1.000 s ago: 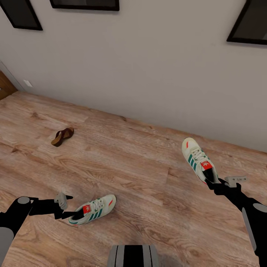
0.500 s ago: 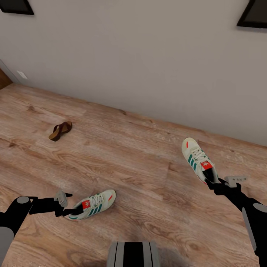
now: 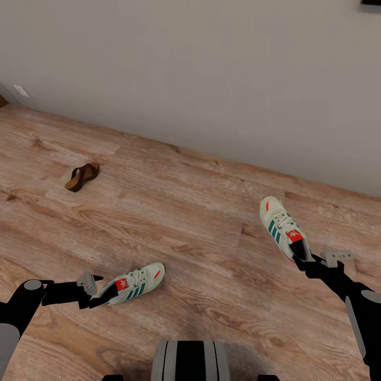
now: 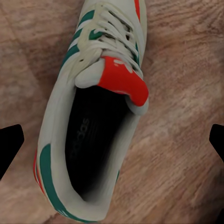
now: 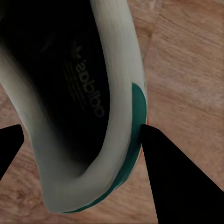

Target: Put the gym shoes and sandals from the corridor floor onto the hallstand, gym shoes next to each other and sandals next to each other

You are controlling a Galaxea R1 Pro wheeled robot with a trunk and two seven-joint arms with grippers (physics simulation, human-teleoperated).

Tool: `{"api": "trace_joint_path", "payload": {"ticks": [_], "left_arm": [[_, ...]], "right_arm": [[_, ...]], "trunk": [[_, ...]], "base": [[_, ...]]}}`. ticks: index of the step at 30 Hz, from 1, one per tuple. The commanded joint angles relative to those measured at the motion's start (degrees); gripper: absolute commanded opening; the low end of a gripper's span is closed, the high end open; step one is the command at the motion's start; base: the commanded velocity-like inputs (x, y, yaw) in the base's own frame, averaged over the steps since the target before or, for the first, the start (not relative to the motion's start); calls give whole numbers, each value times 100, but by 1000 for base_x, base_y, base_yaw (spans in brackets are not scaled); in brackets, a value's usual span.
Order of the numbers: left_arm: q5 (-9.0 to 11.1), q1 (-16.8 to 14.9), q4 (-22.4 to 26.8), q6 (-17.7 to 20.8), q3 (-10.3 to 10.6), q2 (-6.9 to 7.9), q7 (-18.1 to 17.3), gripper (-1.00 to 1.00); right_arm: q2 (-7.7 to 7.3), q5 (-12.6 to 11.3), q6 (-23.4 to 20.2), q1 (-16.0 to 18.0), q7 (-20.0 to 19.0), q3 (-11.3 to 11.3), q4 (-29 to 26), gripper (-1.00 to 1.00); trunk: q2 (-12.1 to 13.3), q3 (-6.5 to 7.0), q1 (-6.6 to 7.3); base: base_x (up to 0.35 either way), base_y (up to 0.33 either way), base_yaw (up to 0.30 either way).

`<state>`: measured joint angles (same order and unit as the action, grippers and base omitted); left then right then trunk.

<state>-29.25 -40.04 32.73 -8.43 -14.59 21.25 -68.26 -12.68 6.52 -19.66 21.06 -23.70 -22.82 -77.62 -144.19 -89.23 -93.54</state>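
Observation:
One gym shoe (image 3: 135, 284) lies on the corridor floor (image 3: 201, 211) near my left side, cream with green stripes and a red tongue label. My left gripper (image 3: 98, 297) is open at its heel; in the left wrist view the shoe (image 4: 93, 116) lies between widely spread fingertips (image 4: 10, 144) without touching them. The other gym shoe (image 3: 279, 226) is at the right, and my right gripper (image 3: 304, 259) is shut on its heel. The right wrist view has the heel rim (image 5: 116, 116) pressed by a finger (image 5: 172, 186). One brown sandal (image 3: 82, 176) lies far left on the floor. The hallstand is out of view.
A plain light-grey wall (image 3: 211, 79) runs along the far side of the floor, with a small white outlet (image 3: 21, 90) at the left. My base (image 3: 190, 360) shows at the bottom edge. Open wood flooring stretches between the shoes and the sandal.
The camera has shifted, so floor, sandal and left gym shoe slid up the picture. The left shoe is still at my left fingers. The right shoe stayed with my right gripper.

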Motion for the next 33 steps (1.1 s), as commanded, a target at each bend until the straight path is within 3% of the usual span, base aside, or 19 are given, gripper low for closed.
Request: {"api": "trace_joint_path", "payload": {"ticks": [1,6,9,17,29,33], "left_arm": [[-61,-4,10,-58,-37,-6,-21,100],[-97,-4,40,-56,-2,-6,2,100],[-157,-4,67,-54,38,-6,187,100],[-631,1,92,-63,135,-6,496,100],[-672,5,360,-71,123,-15,514,100],[-670,5,371,-71,123,-15,515,100]], "right_arm": [[2,51,-21,4,-47,-11,-8,-100],[2,51,-21,4,-47,-11,-8,-100],[2,51,-21,4,-47,-11,-8,-100],[2,51,-21,4,-47,-11,-8,-100],[2,51,-21,4,-47,-24,-8,-100],[2,51,-21,4,-47,-28,-8,-100]], "trunk": [[-1,-12,1],[-1,-56,1],[-1,-82,1],[-1,-117,1],[-1,-119,1],[-7,-207,-9]], "base": [[0,0,0],[0,0,0],[0,0,0],[0,0,0],[0,0,0],[0,0,0]]}}
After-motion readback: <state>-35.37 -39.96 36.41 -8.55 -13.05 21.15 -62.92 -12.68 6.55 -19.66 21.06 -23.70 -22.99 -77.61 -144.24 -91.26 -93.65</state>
